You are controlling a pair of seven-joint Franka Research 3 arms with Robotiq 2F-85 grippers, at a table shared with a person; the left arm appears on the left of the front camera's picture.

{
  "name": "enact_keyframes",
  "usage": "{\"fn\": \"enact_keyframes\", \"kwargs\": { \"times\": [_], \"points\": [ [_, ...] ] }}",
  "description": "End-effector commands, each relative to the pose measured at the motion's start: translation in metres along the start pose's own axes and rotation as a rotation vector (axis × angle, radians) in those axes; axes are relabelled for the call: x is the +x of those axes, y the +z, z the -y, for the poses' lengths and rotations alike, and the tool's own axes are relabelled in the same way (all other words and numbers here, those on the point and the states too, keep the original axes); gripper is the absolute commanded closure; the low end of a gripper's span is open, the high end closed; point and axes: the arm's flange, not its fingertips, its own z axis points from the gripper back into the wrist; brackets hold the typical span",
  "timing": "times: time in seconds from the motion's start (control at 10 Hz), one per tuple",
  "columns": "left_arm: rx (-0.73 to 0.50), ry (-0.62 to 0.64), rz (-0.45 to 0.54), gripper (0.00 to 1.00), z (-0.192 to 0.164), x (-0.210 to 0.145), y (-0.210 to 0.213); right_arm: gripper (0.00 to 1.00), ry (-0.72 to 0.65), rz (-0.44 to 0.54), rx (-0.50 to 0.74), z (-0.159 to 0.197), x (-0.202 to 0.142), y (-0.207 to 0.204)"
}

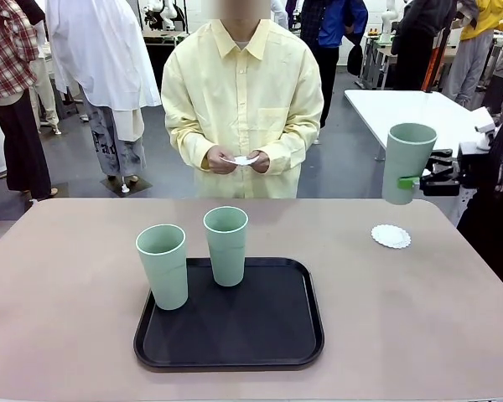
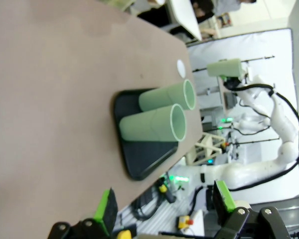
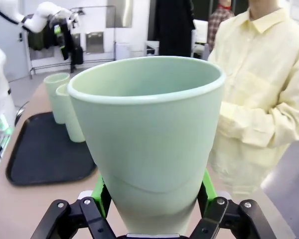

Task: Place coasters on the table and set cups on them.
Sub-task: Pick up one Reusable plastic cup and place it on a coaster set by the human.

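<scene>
Mint-green cup (image 1: 408,151) stands pinched in the right gripper (image 1: 410,182) (clear above the table (image 1: 67,293)). One coaster (image 1: 391,236) lies near its far right corner.

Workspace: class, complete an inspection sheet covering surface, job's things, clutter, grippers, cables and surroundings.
surface: beige table, matte.
job's things: near cup and far cup upright on the black tray; third cup held in the air; one coaster on the table; person's hands hold something white.
clutter: nothing seen.
grippers: right gripper shut on third cup; left gripper open, empty.
cables: black cable along the right arm.
surroundings: people and a white table behind.
</scene>
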Motion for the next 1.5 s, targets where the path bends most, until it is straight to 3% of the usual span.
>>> {"fn": "enact_keyframes", "kwargs": {
  "times": [0.0,0.7,1.4],
  "points": [
    [-0.018,-0.016,0.009,0.0,0.0,0.001,0.001,0.18,0.022,-0.002,0.058,0.027,-0.017,0.018],
    [-0.018,-0.016,0.009,0.0,0.0,0.001,0.001,0.18,-0.125,0.04,0.192,0.065,-0.082,0.018],
    [-0.018,-0.016,0.009,0.0,0.0,0.001,0.001,0.18,-0.107,0.033,0.182,0.055,-0.092,0.014]
  ]
}}
